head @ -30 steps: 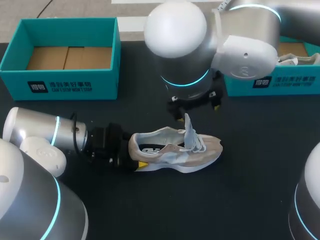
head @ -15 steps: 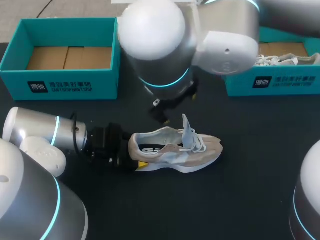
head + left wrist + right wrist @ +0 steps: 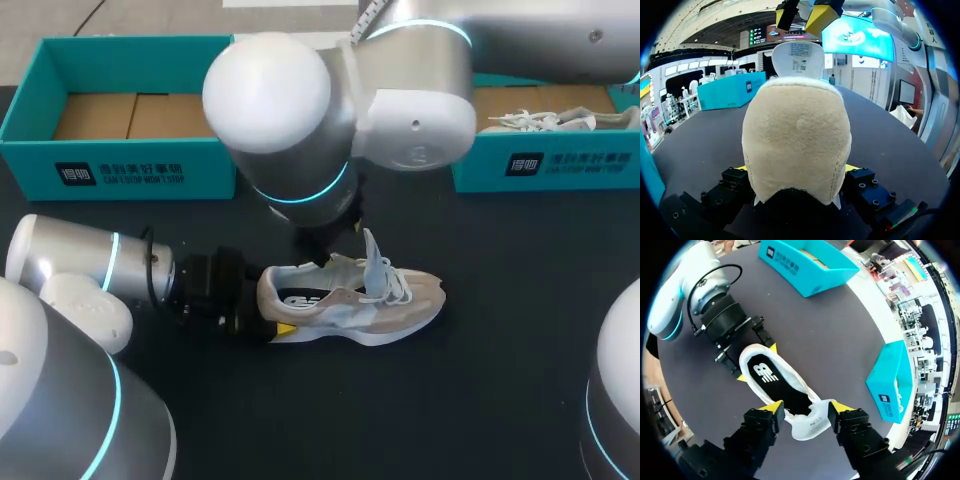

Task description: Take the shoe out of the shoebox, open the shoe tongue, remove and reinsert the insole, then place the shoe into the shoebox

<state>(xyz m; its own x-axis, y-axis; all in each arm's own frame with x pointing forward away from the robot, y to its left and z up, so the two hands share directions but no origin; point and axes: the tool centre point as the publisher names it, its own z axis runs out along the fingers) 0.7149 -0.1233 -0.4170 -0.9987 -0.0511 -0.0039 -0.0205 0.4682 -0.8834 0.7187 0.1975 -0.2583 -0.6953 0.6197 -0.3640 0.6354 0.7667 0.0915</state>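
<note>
Shoe lies on its sole out on the black table, outside either box, a little toward 6 o'clock from the middle of the head view; its heel points to 9 o'clock and its toe to 3 o'clock. The left gripper comes in from 9 o'clock and is clenched on the heel, one yellow tip on each side of it; the left wrist view shows the beige heel filling the space between those fingers. The tongue stands up out of the shoe's mouth, and the dark insole with its white mark lies inside. The right arm reaches in from 2 o'clock past the middle; its right gripper hangs over the shoe's opening, at 12 o'clock from the heel. In the right wrist view the right gripper is released, fingers spread, with the tongue between them but not pinched; ahead of it lie the insole and the left gripper at the heel. Seen from the left wrist, the right gripper's yellow tips hover apart just above the tongue. An empty shoebox sits at 10 o'clock from the shoe; a second shoebox at 2 o'clock holds another shoe.
</note>
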